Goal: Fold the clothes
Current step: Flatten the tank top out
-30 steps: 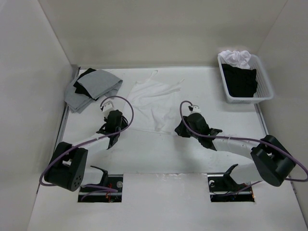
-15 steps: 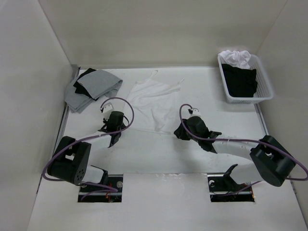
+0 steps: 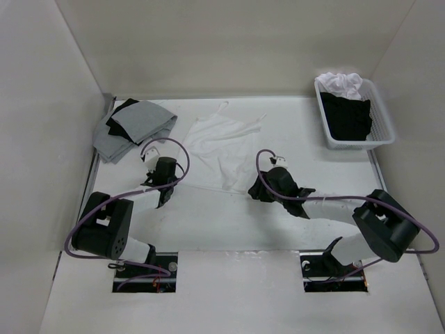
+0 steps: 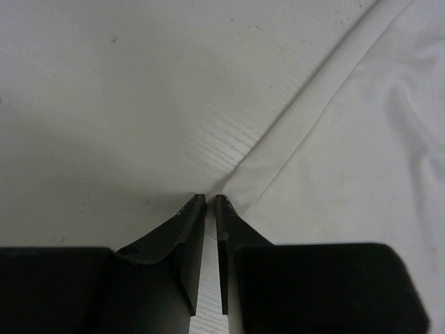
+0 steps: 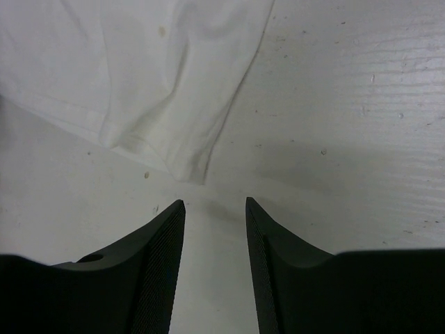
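Observation:
The clothes (image 3: pixel 221 145), a thin white camisole with two narrow straps, lie flat in the middle of the table. My left gripper (image 3: pixel 170 181) is low at the hem's near left corner. In the left wrist view its jaws (image 4: pixel 211 197) are drawn together to a thin slit, with the fabric corner (image 4: pixel 240 182) at the tips, not yet pinched. My right gripper (image 3: pixel 256 189) is at the hem's near right corner. In the right wrist view it (image 5: pixel 214 203) stands open on the table, and the cloth corner (image 5: pixel 189 170) lies just ahead of the fingertips, not between them.
A grey garment with a black one on it (image 3: pixel 132 129) lies at the back left. A white basket (image 3: pixel 356 147) with black and white laundry stands at the back right. Pale walls close in the table on three sides.
The left jaws have closed in on the hem corner. The right jaws have opened wide, and that gripper has barely moved across the table.

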Robot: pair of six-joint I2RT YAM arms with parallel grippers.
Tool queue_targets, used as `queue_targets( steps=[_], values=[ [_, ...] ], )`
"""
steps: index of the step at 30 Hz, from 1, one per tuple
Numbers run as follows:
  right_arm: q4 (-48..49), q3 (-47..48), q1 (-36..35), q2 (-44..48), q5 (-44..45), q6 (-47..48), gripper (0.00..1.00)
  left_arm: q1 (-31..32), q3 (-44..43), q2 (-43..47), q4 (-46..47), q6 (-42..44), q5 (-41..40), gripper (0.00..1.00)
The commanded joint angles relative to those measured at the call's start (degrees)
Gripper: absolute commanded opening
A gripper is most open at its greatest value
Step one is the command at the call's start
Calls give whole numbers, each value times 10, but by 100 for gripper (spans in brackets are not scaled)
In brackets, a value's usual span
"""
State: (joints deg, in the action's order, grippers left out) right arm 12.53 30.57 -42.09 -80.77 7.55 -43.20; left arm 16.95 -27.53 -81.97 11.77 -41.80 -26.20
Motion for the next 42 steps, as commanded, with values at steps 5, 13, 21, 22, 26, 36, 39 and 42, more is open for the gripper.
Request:
queue_targets(
  steps=[5,13,21,22,26,36,39,42],
  values=[
    [74,29,-6,-23,-8,-23,46,-11,5,-8,17,-14,40,6],
    [110,47,10,-86,-51,-57,39,-8,8,-8,29,-14,49,5],
    [117,42,14,-100,-44,-73,9,-11,20,8,38,-16,54,4],
    [115,37,13,-91,-37,-73,7,-11,24,15,40,-18,54,3],
    [85,19,13,-19,-13,-65,2,-3,43,101,37,-39,65,1],
    [-195,105,-11,310,89,34,0,49,-87,457,-135,-67,62,0],
    [-270,181,-27,366,119,65,0,72,-157,493,-139,-67,57,0],
    [-319,274,-63,395,148,95,0,108,-222,501,-121,-58,45,0]
  ],
)
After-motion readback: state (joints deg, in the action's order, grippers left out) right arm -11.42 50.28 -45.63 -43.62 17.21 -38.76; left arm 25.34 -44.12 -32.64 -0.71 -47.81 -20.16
